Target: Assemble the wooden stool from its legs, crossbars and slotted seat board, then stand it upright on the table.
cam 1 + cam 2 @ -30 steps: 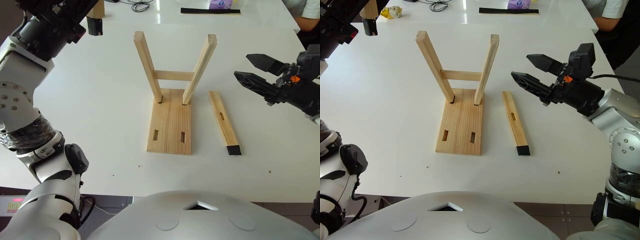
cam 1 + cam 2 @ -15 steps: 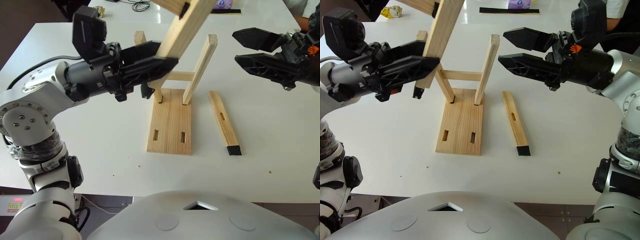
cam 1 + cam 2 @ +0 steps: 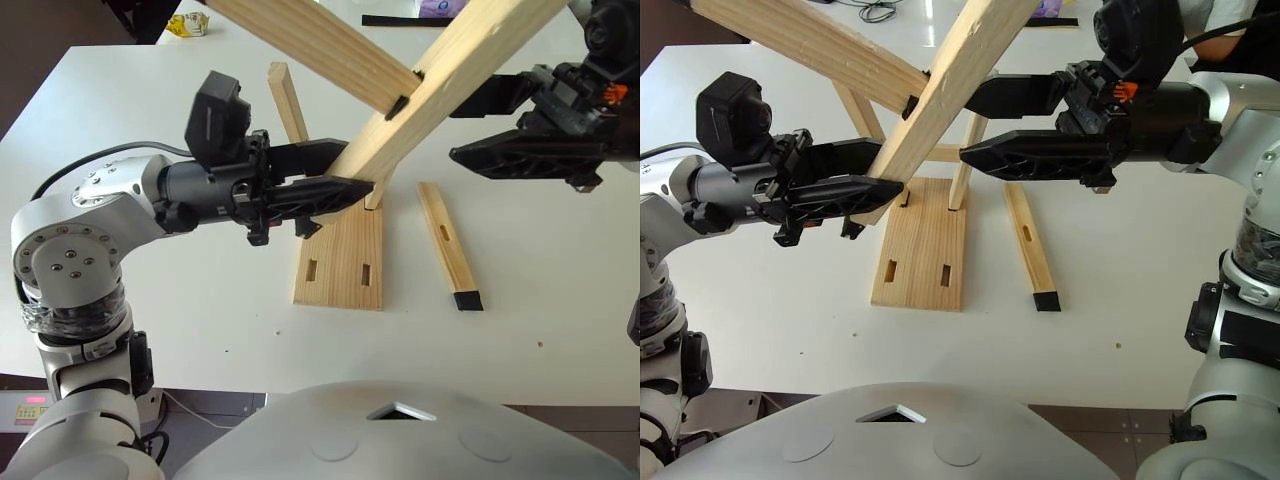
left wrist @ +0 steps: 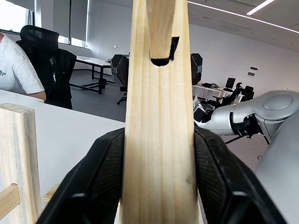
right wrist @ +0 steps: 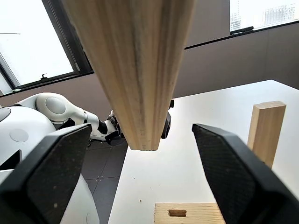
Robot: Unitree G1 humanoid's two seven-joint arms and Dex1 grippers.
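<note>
Left hand [image 3: 350,168]: clenched on the lower part of a leg [image 3: 460,70], which is raised at a slant above the surface [image 3: 200,300]. A crossbar [image 3: 310,45] is seated in this leg's slot and juts out toward the robot's left.

Right hand [image 3: 965,128]: released, fingers spread wide. It is level with the raised leg, just to its right. In the right wrist view the leg lies between the fingers, apart from both.

Seat board [image 3: 340,255]: flat on the surface, mid-table. Two legs [image 3: 287,100] joined by a crossbar stand in its far slots. Its two near slots are unfilled.

A loose leg [image 3: 447,240] lies flat just right of the board.
</note>
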